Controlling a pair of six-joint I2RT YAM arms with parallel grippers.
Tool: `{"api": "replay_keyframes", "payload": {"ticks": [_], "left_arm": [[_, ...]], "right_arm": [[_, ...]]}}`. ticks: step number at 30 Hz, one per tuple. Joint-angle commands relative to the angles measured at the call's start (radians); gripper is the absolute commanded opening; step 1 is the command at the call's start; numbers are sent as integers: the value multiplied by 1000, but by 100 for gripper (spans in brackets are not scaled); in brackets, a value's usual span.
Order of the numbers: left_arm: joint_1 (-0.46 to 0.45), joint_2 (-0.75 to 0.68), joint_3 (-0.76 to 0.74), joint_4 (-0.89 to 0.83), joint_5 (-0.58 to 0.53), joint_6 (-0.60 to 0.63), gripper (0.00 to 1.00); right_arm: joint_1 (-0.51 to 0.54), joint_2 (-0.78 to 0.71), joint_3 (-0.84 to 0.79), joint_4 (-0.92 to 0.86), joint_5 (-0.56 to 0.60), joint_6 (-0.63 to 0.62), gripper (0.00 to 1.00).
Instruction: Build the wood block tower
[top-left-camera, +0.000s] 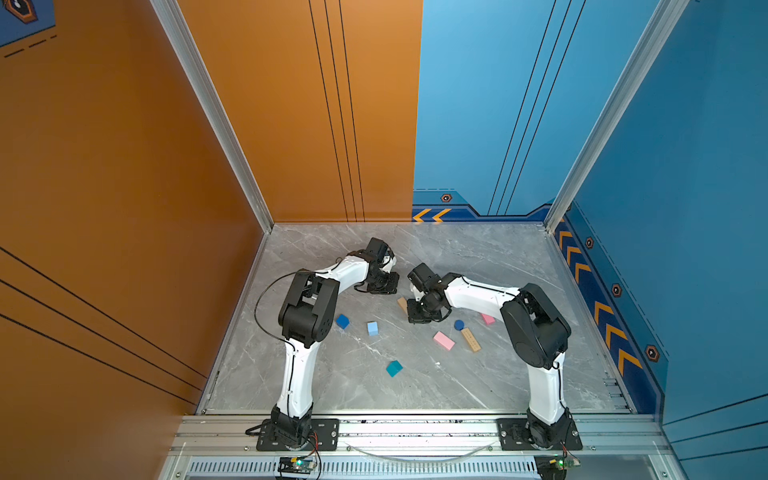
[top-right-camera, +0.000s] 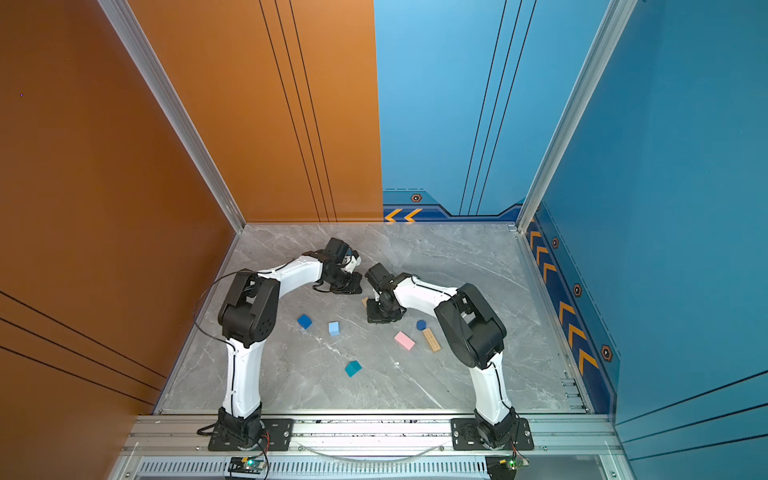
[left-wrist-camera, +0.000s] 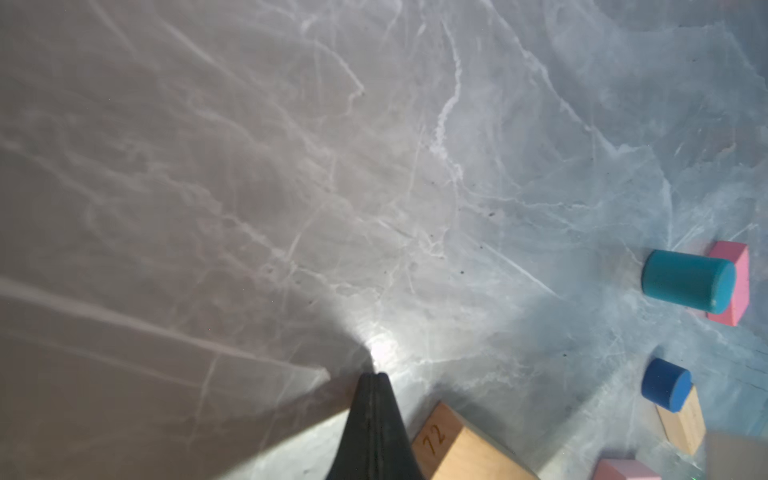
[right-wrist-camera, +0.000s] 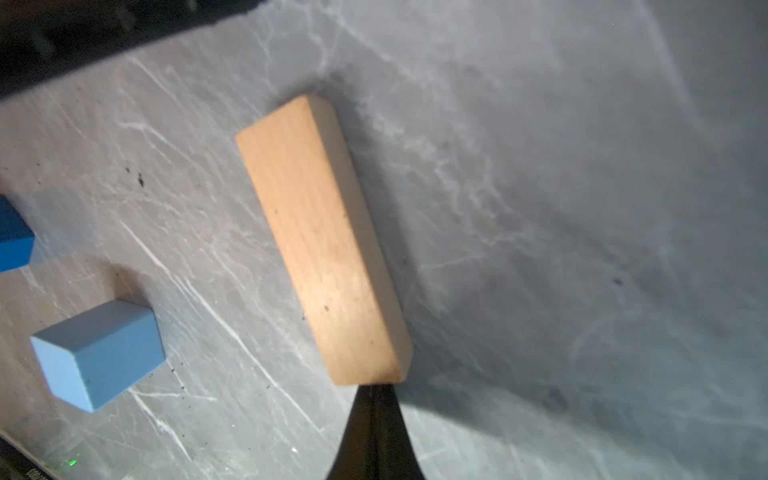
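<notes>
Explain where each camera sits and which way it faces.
Top views: high behind the robot, looking down on the table; both arms show.
Left wrist: on the left arm, facing the table; shut left fingers show.
Right wrist: on the right arm, facing the tan bar; shut right fingers show.
Shared: both wrist views show this bar.

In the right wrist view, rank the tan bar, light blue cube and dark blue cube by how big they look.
Largest: tan bar
Next: light-blue cube
Least showing: dark-blue cube, but the picture edge cuts it off, so unsure.
</notes>
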Motion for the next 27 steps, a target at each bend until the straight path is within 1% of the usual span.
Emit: {"api": "replay_keyframes", "payload": {"ticks": [1, 24, 27], "left_arm": [[-15, 28, 8, -29, 39, 9, 0], [-24, -21, -68, -59, 21, -8, 0], [-26, -25, -73, -62, 16, -9, 0]], "right_arm": [[-14, 29, 17, 11, -4, 24, 0], [-58, 51, 87, 13, -16, 23, 0], [-61, 80, 93, 13, -17, 21, 0]]}}
